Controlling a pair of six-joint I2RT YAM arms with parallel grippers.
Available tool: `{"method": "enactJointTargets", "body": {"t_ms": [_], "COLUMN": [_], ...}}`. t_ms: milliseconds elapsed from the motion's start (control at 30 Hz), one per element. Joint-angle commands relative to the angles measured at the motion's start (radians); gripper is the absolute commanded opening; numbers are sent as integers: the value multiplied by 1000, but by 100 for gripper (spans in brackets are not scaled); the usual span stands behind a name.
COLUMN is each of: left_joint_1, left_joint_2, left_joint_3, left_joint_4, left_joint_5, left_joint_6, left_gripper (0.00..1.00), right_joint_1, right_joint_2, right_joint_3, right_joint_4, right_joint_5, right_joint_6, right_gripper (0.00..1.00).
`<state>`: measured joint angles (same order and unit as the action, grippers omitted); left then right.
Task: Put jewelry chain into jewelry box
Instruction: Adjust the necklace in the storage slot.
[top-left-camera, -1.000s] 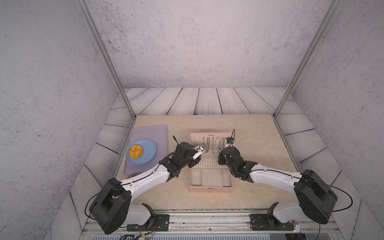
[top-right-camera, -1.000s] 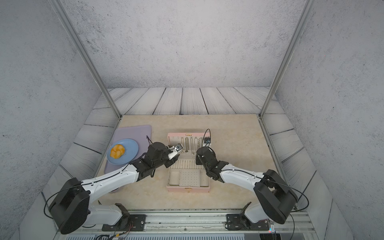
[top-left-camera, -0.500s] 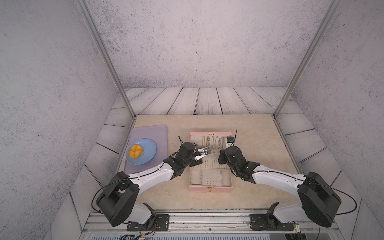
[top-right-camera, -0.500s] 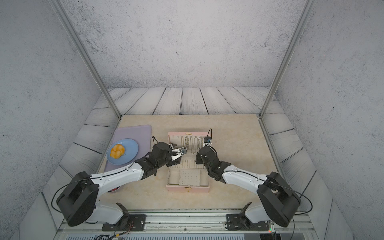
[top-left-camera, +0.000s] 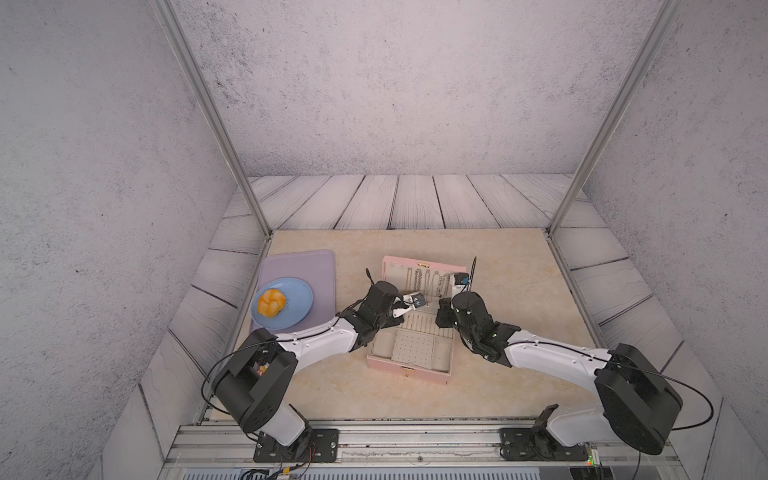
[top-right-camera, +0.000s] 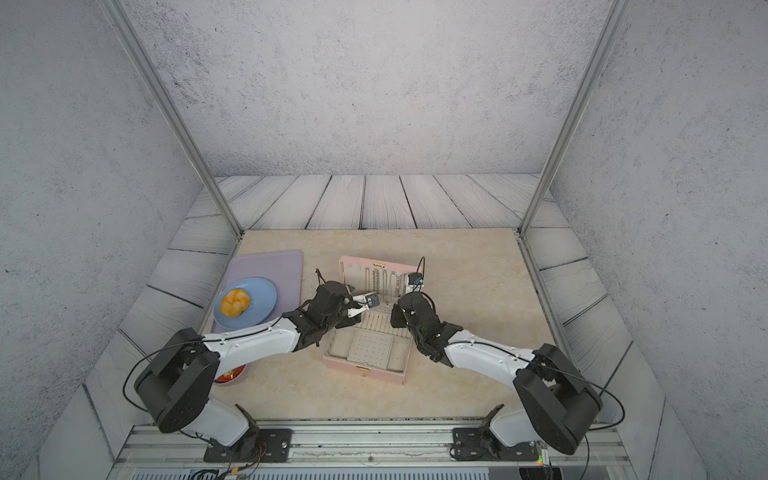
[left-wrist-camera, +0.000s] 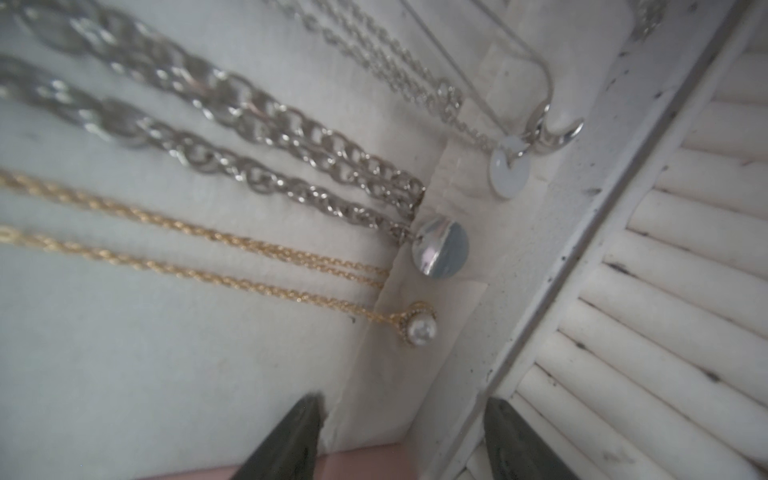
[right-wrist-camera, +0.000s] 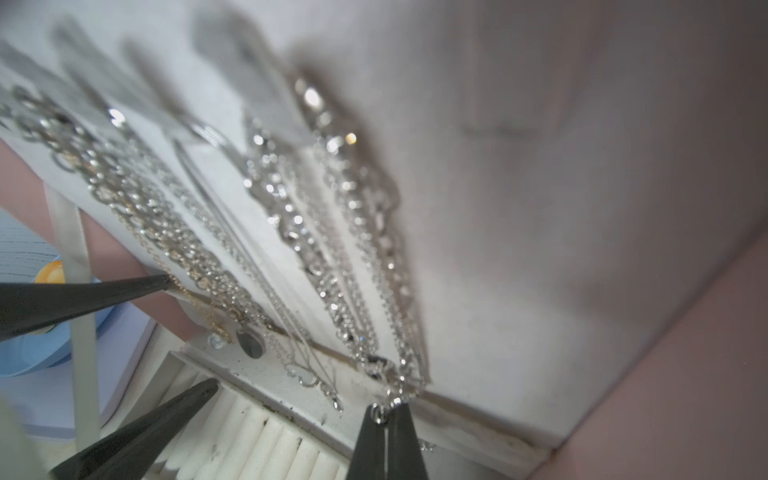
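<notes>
The pale pink jewelry box (top-left-camera: 409, 371) (top-right-camera: 365, 372) lies open mid-table, its cream-lined lid raised at the far side. Several necklaces hang side by side on the lid. My right gripper (right-wrist-camera: 386, 409) (top-left-camera: 441, 303) is shut on the bottom end of a silver jewelry chain (right-wrist-camera: 332, 305) at the lid's lower edge. That chain runs up the lining to a hook. My left gripper (left-wrist-camera: 403, 401) (top-left-camera: 415, 301) (top-right-camera: 368, 302) is open with nothing between its fingers (right-wrist-camera: 124, 289). It hovers at the lid's lower left corner, above the ring rolls (left-wrist-camera: 665, 291).
A gold necklace with a pearl pendant (left-wrist-camera: 422, 328) and a thick silver chain (left-wrist-camera: 291, 137) hang on the lid near my left gripper. A lilac tray (top-left-camera: 320, 266) at the left holds a blue plate (top-left-camera: 297, 309) with a bun (top-left-camera: 271, 302). A red bowl (top-right-camera: 232, 375) sits under the left arm.
My left gripper has moved right, closer to the lid, and its fingers have spread wider. The right gripper has stayed shut at the lid's lower edge, shifting only slightly.
</notes>
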<state>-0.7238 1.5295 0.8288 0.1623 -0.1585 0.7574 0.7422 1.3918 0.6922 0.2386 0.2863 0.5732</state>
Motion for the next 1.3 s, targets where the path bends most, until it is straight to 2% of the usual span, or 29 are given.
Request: {"method": "enactJointTargets", "body": {"t_ms": [0, 167, 367, 700, 933, 1100, 1267], "left_joint_1": [4, 7, 26, 52, 44, 43, 43], "left_joint_2": [-101, -158, -92, 54, 34, 31, 58], "left_joint_3": [-18, -53, -36, 62, 27, 29, 45], "left_joint_4": [-18, 9, 18, -3, 97, 105, 105], "left_joint_5": [108, 161, 191, 156, 163, 179, 149], "left_joint_6": [-45, 34, 132, 201, 214, 209, 222], "left_gripper": [68, 68, 67, 64, 64, 63, 63], "right_joint_1": [-7, -9, -13, -21, -26, -28, -30], "right_joint_2": [-18, -20, -27, -18, -5, 1, 0], "right_joint_3": [-9, -8, -11, -20, -21, -22, -23], "right_joint_4": [7, 6, 6, 36, 48, 52, 51], "right_joint_5": [-12, -18, -25, -56, -71, -74, -73], "right_joint_6": [5, 14, 16, 25, 30, 36, 35], "right_gripper": [0, 0, 0, 0, 0, 0, 0]}}
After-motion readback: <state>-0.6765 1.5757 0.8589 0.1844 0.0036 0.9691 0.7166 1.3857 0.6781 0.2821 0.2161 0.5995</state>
